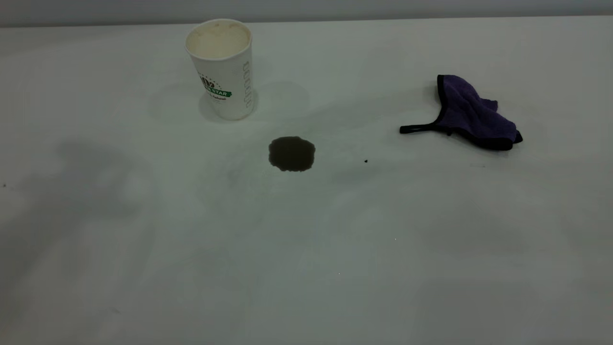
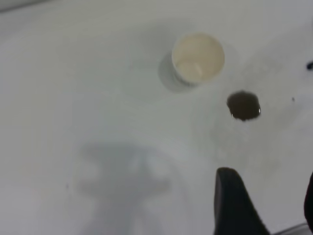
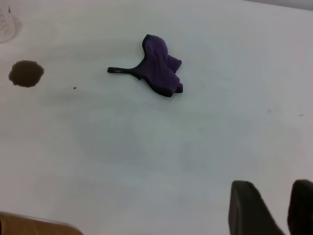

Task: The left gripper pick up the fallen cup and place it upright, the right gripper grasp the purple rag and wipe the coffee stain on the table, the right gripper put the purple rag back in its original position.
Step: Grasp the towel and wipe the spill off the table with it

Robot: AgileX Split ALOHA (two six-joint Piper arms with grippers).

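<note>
The cup (image 1: 221, 67) stands upright at the back left of the table (image 1: 306, 268), mouth up, cream inside; it also shows in the left wrist view (image 2: 197, 58). The coffee stain (image 1: 291, 153) lies in front of it to the right, and shows in both wrist views (image 2: 243, 105) (image 3: 26, 73). The purple rag (image 1: 471, 115) lies crumpled at the right, strap pointing left; it also shows in the right wrist view (image 3: 160, 66). My left gripper (image 2: 269, 178) is open and empty, above the table short of the stain. My right gripper (image 3: 273, 185) hovers well short of the rag, jaws slightly apart, empty.
A tiny black speck (image 1: 366, 161) lies between the stain and the rag. Neither arm shows in the exterior view. The wall runs along the table's far edge (image 1: 306, 19). A brown edge (image 3: 34, 226) shows at a corner of the right wrist view.
</note>
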